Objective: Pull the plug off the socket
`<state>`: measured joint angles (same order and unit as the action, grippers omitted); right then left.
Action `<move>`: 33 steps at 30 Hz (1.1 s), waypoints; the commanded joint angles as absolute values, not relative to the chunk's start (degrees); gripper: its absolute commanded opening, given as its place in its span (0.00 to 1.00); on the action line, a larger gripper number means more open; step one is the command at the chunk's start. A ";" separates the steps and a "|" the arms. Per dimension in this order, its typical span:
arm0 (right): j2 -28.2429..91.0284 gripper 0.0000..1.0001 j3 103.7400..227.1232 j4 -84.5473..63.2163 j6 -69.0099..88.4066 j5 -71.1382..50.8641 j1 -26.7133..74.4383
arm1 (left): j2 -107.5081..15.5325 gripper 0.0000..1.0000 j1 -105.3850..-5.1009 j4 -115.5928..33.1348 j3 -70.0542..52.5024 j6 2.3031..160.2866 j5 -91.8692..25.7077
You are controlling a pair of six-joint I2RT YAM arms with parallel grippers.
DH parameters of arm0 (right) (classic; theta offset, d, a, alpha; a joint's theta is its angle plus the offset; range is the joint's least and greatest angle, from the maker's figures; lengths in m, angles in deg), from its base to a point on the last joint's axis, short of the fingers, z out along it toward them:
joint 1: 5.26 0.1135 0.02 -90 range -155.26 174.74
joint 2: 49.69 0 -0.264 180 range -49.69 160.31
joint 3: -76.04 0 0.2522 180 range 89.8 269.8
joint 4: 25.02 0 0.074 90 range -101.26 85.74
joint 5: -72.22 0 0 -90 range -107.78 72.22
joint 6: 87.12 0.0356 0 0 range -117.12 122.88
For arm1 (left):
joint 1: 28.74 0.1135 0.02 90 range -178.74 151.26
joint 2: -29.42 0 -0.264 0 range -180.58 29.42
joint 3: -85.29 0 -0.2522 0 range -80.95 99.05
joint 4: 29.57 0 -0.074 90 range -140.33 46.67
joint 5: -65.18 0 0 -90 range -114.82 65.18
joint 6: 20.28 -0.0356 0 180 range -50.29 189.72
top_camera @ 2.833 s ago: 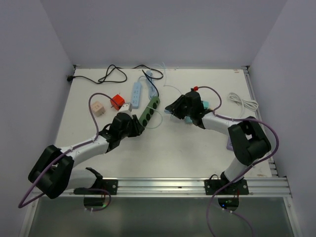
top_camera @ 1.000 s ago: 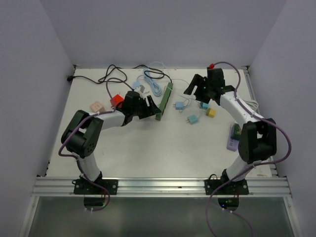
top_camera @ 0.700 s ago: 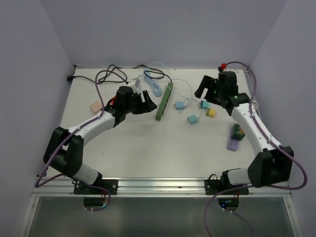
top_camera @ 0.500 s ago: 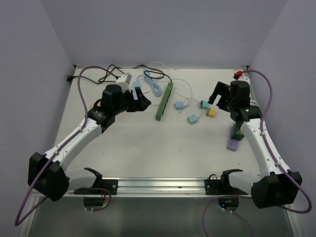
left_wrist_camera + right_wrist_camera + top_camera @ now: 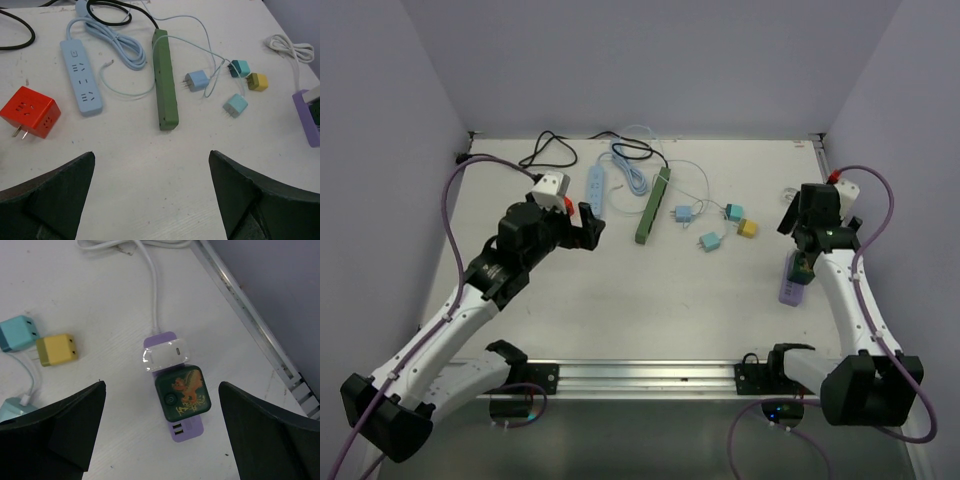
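The green socket strip (image 5: 653, 206) (image 5: 165, 80) lies free on the table with nothing plugged into it. A light blue plug (image 5: 682, 213) (image 5: 197, 80) on a thin cable lies just right of it, apart from it. A second light blue plug (image 5: 235, 105), a teal one (image 5: 239, 67) and a yellow one (image 5: 257, 81) lie nearby. My left gripper (image 5: 590, 226) (image 5: 151, 155) is open and empty, short of the strip. My right gripper (image 5: 794, 228) (image 5: 161, 384) is open and empty above a purple socket strip (image 5: 175, 427) that carries a dark green cube plug (image 5: 181, 392) and a white plug (image 5: 164, 355).
A red cube adapter (image 5: 30, 112) and a light blue power strip (image 5: 81, 77) lie left of the green strip. Black cable (image 5: 548, 150) loops at the back left. A white cable coil (image 5: 290, 47) runs to the purple strip. A metal rail (image 5: 250, 315) edges the table's right side.
The right arm has drawn back from the middle of the table toward its right side, and the left arm has risen. Both grippers have opened wide. The green strip and the light blue plug beside it have moved.
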<state>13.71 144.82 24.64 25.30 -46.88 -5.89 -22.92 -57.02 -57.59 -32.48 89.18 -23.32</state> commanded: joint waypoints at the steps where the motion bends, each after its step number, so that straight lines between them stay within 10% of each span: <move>1: 15.34 0.99 144.56 26.09 25.21 -51.26 -8.07 | -20.69 1.00 -59.94 -57.66 -32.87 85.45 -17.37; 26: 31.44 0.97 143.59 17.22 18.53 -35.89 -12.74 | -16.55 0.99 -67.24 -58.01 -32.87 83.43 -14.54; 33: 32.14 0.71 143.94 17.65 18.18 -35.01 -12.74 | -16.11 1.00 -67.41 -58.01 -32.87 83.25 -14.71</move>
